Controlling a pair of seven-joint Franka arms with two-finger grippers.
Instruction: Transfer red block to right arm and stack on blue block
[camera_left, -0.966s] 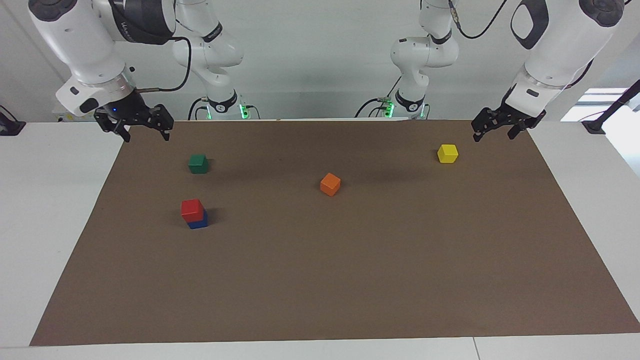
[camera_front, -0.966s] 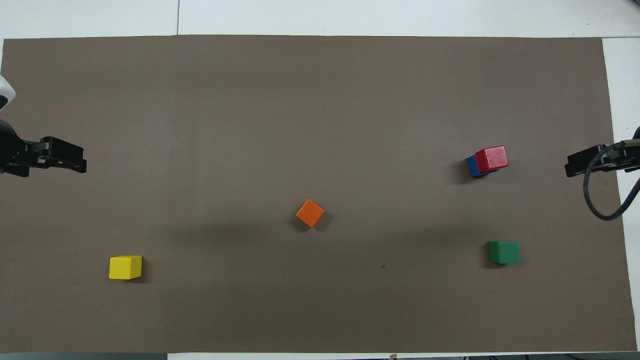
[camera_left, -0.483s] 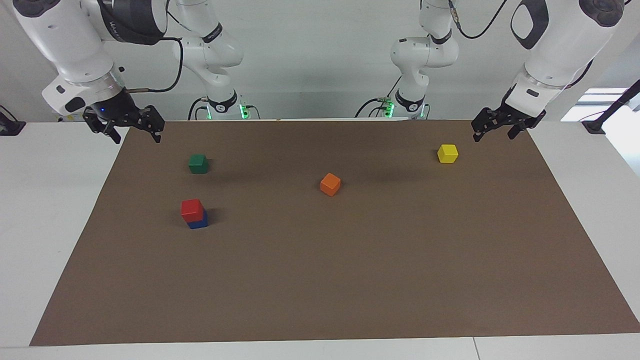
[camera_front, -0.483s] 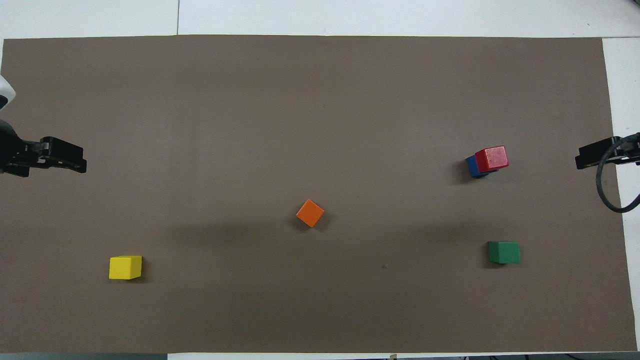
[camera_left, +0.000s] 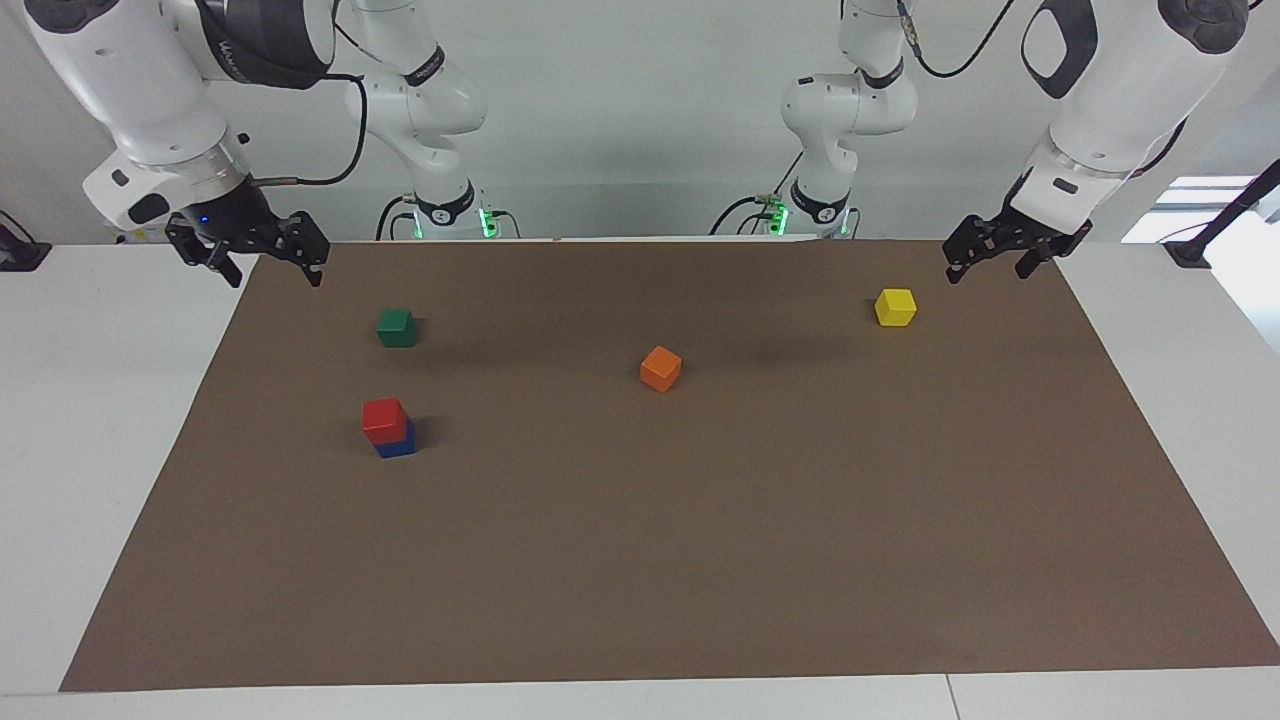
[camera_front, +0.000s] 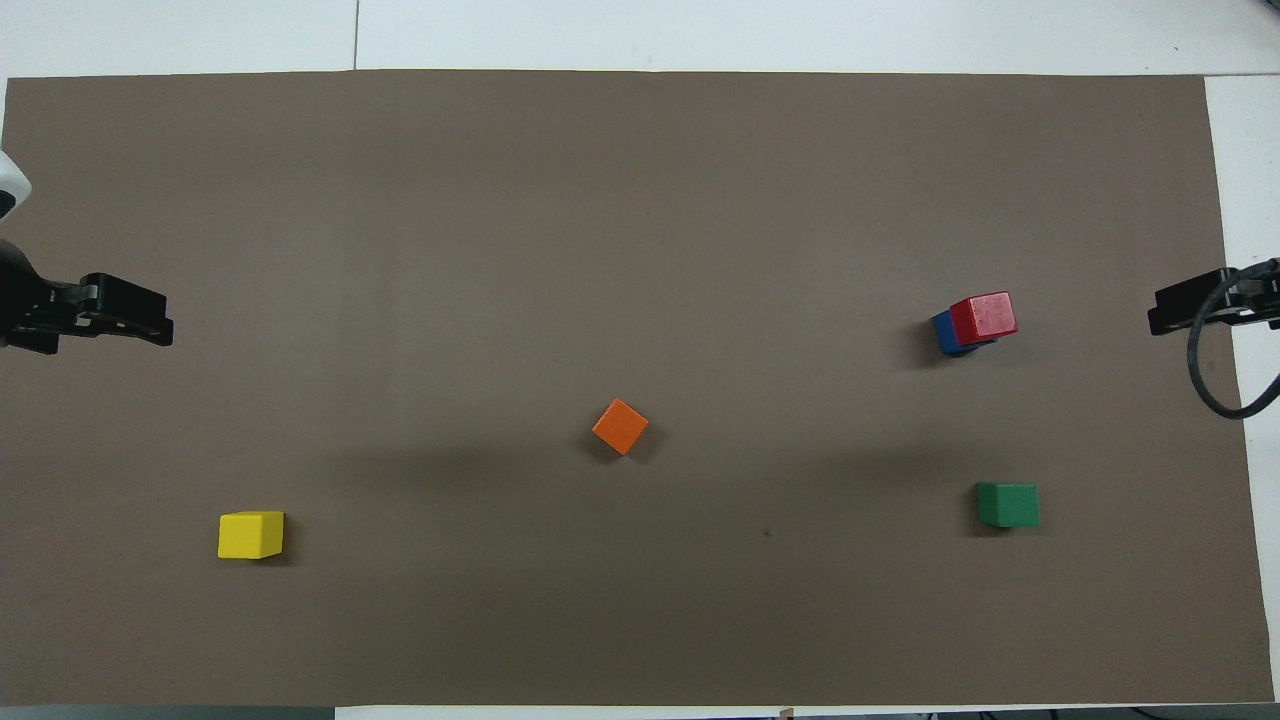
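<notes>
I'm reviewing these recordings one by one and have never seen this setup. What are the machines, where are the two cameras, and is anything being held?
Two white robot arms stand at a table covered by a brown mat. One camera faces them; the other looks down from above their end. The right gripper and left gripper hang over the mat's ends with open, empty jaws. The red block sits on the blue block. A green block, orange block and yellow block lie apart.
</notes>
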